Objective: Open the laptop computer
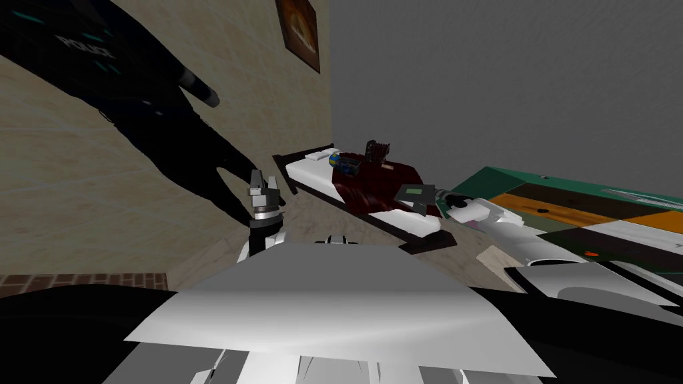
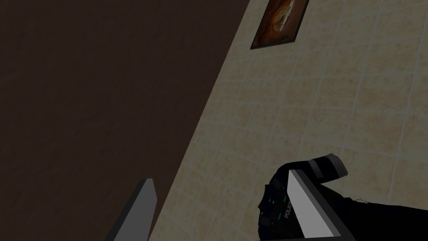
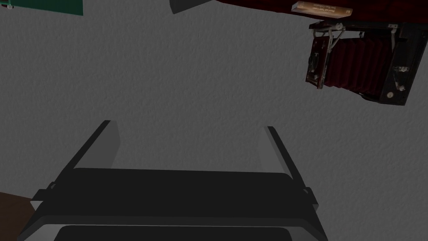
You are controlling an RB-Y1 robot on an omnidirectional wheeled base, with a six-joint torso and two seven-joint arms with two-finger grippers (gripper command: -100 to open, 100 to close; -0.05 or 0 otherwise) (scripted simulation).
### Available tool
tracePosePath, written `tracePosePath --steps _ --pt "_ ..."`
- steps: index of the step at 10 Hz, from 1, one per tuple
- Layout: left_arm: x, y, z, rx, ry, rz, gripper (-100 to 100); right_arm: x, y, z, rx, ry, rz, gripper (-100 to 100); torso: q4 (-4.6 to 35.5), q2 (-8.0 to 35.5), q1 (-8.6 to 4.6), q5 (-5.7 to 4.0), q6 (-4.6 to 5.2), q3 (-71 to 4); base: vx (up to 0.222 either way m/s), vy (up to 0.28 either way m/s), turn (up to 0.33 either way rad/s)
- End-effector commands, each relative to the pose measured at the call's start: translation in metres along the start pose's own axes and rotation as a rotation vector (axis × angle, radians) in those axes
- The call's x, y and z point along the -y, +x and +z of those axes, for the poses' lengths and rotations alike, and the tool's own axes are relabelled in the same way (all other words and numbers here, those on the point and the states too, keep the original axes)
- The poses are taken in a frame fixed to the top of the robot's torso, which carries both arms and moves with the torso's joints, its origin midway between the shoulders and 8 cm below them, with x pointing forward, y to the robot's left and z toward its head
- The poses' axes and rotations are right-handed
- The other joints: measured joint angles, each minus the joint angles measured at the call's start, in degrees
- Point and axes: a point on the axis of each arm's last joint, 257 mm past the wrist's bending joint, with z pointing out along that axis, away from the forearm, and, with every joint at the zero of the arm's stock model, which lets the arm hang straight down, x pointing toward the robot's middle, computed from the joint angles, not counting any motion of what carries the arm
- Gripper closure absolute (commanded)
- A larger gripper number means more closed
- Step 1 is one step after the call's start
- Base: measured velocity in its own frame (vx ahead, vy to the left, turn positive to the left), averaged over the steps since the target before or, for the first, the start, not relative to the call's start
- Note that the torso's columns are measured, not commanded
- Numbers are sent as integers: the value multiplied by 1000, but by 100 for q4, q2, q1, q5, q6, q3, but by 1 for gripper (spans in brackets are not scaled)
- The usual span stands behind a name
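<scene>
Right gripper spread wide, just beside laptop on bed; left gripper wide too, raised at left.

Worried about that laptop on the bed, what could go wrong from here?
The right end effector, fingers open, faces the grey wall, not the flat dark grey laptop, so it may miss the lid. The laptop lies near the edge of the white bed; a push might slide it off. The black folding camera with red bellows nearby could get bumped.
</scene>
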Motion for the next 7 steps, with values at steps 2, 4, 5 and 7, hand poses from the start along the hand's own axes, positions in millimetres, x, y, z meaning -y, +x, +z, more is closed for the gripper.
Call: tracePosePath --steps 2,4,5,7 --pt "0 0 0 0 0 0 0 15 -5 -13 -26 45 0 -100 2 6 1 0 1 5 -77 -33 129" --pt "0 0 0 0 0 0 0 10 -5 -14 -24 37 0 -100 1 2 1 1 0 2 -53 -28 58" --pt "0 0 0 0 0 0 0 10 -5 -14 -26 39 -1 0 -4 -14 5 1 0 -8 -8 -3 -4" --pt "0 0 0 0 0 0 0 10 -5 -14 -26 39 -1 0 -4 -12 6 2 -3 -8 0 0 0"
